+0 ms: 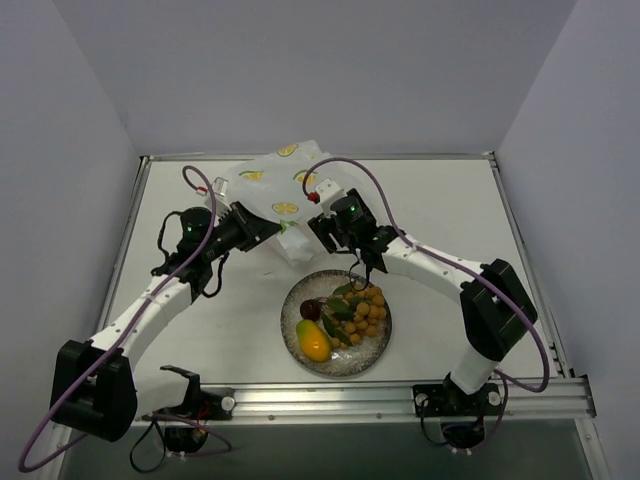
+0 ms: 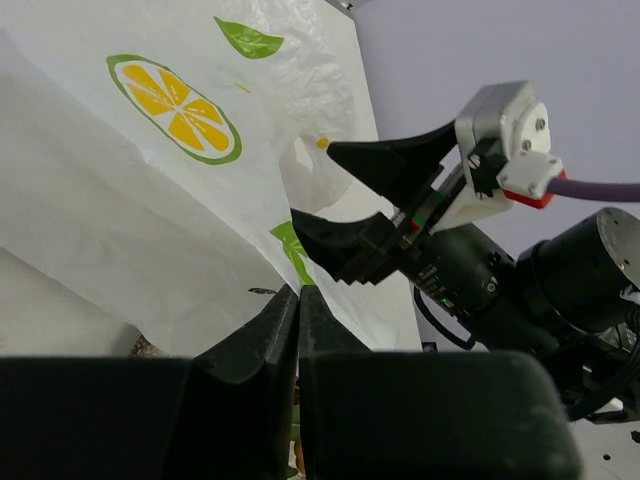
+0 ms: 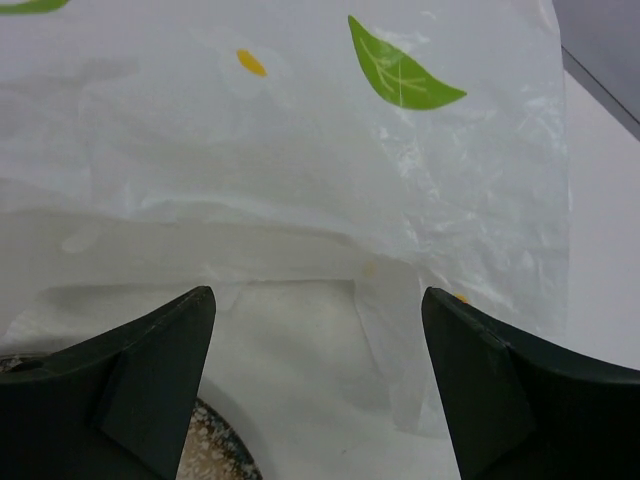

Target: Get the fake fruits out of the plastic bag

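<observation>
My left fingers [image 2: 268, 345] pinch the plastic bag [image 1: 272, 185], mouth facing near, length running far; my right fingers [image 3: 150, 385] are spread.

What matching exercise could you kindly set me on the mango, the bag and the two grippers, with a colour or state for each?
Things:
1. mango
2. bag
3. left gripper
4. right gripper

Colours or states:
a. open, pointed at the bag
b. yellow-orange, lying on the plate
c. shut, pinching the bag's edge
d. white, printed with citrus slices and green leaves

Pairs: 1-b, 2-d, 3-c, 4-a
</observation>
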